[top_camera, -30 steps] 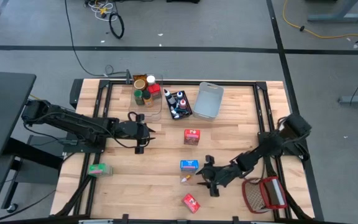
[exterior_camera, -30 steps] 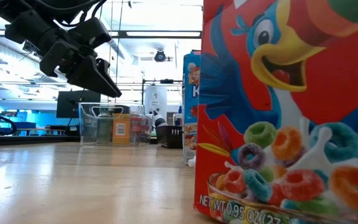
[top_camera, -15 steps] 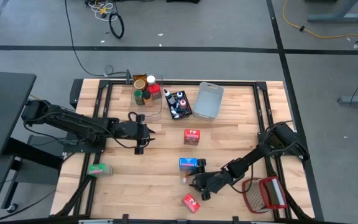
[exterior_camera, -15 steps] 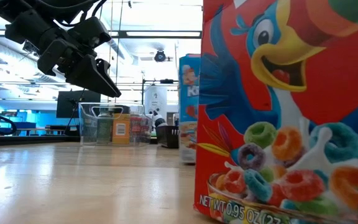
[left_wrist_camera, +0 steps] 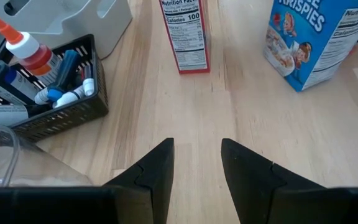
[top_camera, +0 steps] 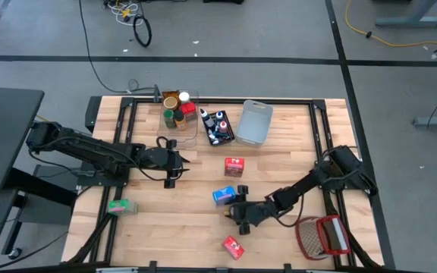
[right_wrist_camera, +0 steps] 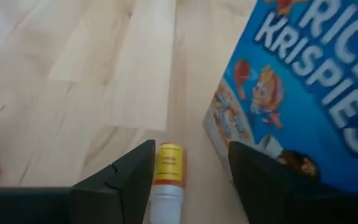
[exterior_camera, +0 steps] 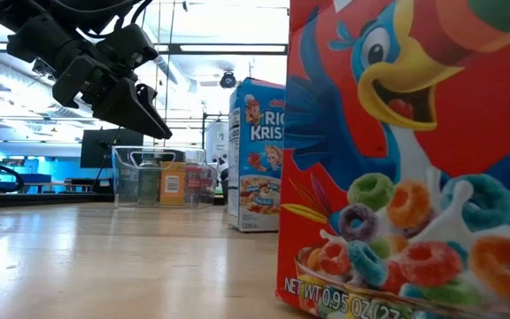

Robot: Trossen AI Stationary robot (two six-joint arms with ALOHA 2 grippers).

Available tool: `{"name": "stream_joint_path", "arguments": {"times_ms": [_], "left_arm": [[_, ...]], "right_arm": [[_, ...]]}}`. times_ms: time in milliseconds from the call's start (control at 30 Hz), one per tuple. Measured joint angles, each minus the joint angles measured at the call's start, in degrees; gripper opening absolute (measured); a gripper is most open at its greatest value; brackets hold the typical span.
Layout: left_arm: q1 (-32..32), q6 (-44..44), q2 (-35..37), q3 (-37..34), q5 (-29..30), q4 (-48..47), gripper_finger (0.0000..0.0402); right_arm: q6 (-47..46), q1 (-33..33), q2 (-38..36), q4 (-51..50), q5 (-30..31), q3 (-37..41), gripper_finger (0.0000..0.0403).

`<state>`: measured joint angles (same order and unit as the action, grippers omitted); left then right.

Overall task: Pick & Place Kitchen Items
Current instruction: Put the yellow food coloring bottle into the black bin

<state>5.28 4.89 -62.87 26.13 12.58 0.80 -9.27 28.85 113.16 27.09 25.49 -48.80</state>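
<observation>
My right gripper (top_camera: 234,213) is open and low over the table's near middle. Its fingers stand on either side of a small white tube with a yellow cap (right_wrist_camera: 167,169), which lies flat on the wood. A blue Rice Krispies box (top_camera: 224,195) stands upright just beyond the gripper, and it also shows in the right wrist view (right_wrist_camera: 303,93) and the low view (exterior_camera: 255,155). My left gripper (left_wrist_camera: 197,152) hovers open at mid-left (top_camera: 180,161) with nothing between its fingers. A red box (top_camera: 234,167) stands at the middle. My right gripper comes in slanting down from the table's right. The outer side of one finger (right_wrist_camera: 260,180) lies against the blue box's lower front (right_wrist_camera: 229,140), near a bottom corner. The box stands upright on the table. The tube between the fingers looks loose.
A clear bin with jars (top_camera: 179,114), a black basket of tubes (top_camera: 220,127) and a grey-blue bin (top_camera: 254,123) line the far side. A green box (top_camera: 120,205) lies near left, and a red cereal box (top_camera: 233,247) stands at the near edge. A wire basket (top_camera: 323,236) sits near right.
My right gripper has moved toward the table's left and sunk, rolling a little, and its fingers now stand around the tube. The blue box has slid toward the left and far side and turned about, staying upright. The tube has shifted and turned.
</observation>
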Motion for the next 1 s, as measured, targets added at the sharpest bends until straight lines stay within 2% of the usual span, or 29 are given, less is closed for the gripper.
{"name": "stream_joint_path", "arguments": {"times_ms": [200, 367, 633, 800, 900, 1000], "left_arm": [[0.0, -0.1, 0.0, 0.0, 0.0, -0.1, 0.0142], [0.0, -0.2, 0.0, 0.0, 0.0, -0.1, 0.0142], [0.0, -0.2, 0.0, 0.0, 0.0, -0.1, 0.0142], [0.0, -0.2, 0.0, 0.0, 0.0, -0.1, 0.0142], [0.0, -1.1, 0.0, 0.0, -0.4, -0.1, 0.0142], [0.0, -1.4, 0.0, 0.0, -1.4, -0.1, 0.0142]], "right_arm": [[-3.4, 0.1, 0.0, -4.1, -4.1, 0.0, 0.0215], [-3.8, 0.8, 0.0, -6.7, -4.0, -0.1, 0.0201], [-9.3, 0.4, -0.1, -7.4, -4.9, -0.1, 0.0110], [-8.2, 0.9, -0.3, -7.4, -4.8, -0.1, 0.0063], [-8.2, 1.3, -1.3, -7.8, -5.1, 0.1, 0.0064], [-8.0, 1.7, -4.2, -8.9, -4.4, 0.3, 0.0083]]}}
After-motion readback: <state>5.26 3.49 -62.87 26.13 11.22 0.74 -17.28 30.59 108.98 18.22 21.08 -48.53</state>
